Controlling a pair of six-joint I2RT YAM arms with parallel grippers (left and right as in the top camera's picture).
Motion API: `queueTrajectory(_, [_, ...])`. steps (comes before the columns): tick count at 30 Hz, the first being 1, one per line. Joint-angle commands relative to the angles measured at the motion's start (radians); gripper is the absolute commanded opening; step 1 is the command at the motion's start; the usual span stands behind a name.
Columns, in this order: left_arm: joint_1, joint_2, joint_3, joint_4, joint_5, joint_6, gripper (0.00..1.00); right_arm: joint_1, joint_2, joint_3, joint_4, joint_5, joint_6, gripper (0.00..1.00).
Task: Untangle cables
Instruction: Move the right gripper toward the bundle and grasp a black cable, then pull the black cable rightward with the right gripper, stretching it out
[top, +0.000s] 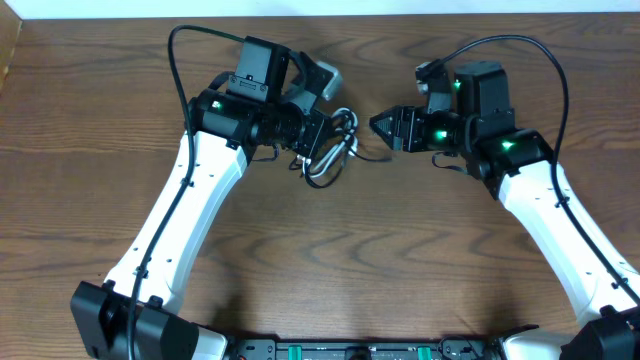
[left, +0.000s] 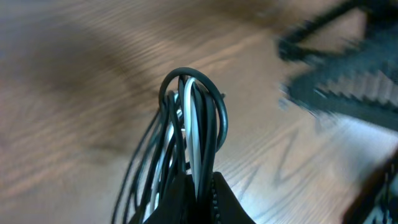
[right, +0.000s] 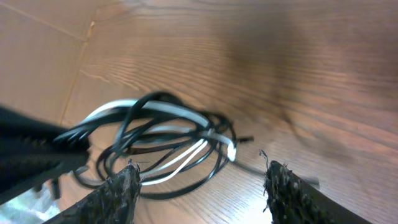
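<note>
A tangled bundle of black and white cables (top: 335, 150) hangs above the middle of the wooden table, towards the back. My left gripper (top: 318, 132) is shut on the bundle's left side; the left wrist view shows black and white loops (left: 194, 118) pinched between its fingers (left: 202, 193). My right gripper (top: 384, 126) is open and empty just right of the bundle. In the right wrist view the cables (right: 165, 140) hang ahead of its spread fingers (right: 200, 183), with a white plug (right: 231, 151) at the bundle's right edge.
The wooden table (top: 330, 250) is below the bundle. Thick black arm wires (top: 180, 70) (top: 545, 60) arc over the left arm and the right arm. A pale strip (top: 10, 50) runs beyond the table's back edge.
</note>
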Motion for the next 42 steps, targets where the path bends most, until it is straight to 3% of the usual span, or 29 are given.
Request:
queueTrajectory(1, [0.001,0.002,0.013,0.006,-0.065,-0.238,0.07,0.036,-0.005,0.016,0.026,-0.014,0.010,0.62])
queueTrajectory(3, [0.001,0.002,0.013,0.006,-0.060,-0.292,0.07,0.056,0.002,0.016,0.049,-0.010,0.011,0.61])
queueTrajectory(4, [0.002,0.002,0.013,0.006,-0.054,-0.341,0.07,0.071,0.012,0.016,0.071,-0.010,0.014,0.55])
queueTrajectory(8, [0.002,0.002,0.013,0.006,-0.044,-0.478,0.08,0.111,0.064,0.016,0.148,0.017,0.109,0.47])
queueTrajectory(19, [0.002,0.002,0.013,0.006,-0.004,-0.498,0.07,0.192,0.216,0.016,0.385,0.018,0.233,0.43])
queueTrajectory(20, [0.002,0.002,0.013,0.007,-0.006,-0.497,0.07,0.199,0.230,0.016,0.391,0.031,0.251,0.34])
queueTrajectory(22, [0.002,0.002,0.013,0.006,-0.015,-0.497,0.07,0.201,0.235,0.016,0.391,0.049,0.258,0.26])
queueTrajectory(25, [0.002,0.003,0.013,0.006,-0.084,-0.497,0.07,0.197,0.228,0.016,0.391,0.066,0.257,0.02])
queueTrajectory(32, [0.009,0.004,0.008,0.005,-0.367,-0.505,0.07,0.112,0.132,0.016,0.226,0.058,0.193,0.01])
queueTrajectory(37, [0.050,0.019,-0.003,-0.005,-0.406,-0.505,0.07,0.029,-0.014,0.016,0.098,-0.025,0.048,0.01])
queueTrajectory(42, [0.090,0.058,-0.004,-0.044,-0.406,-0.502,0.07,-0.100,-0.169,0.016,0.022,-0.097,0.010,0.01])
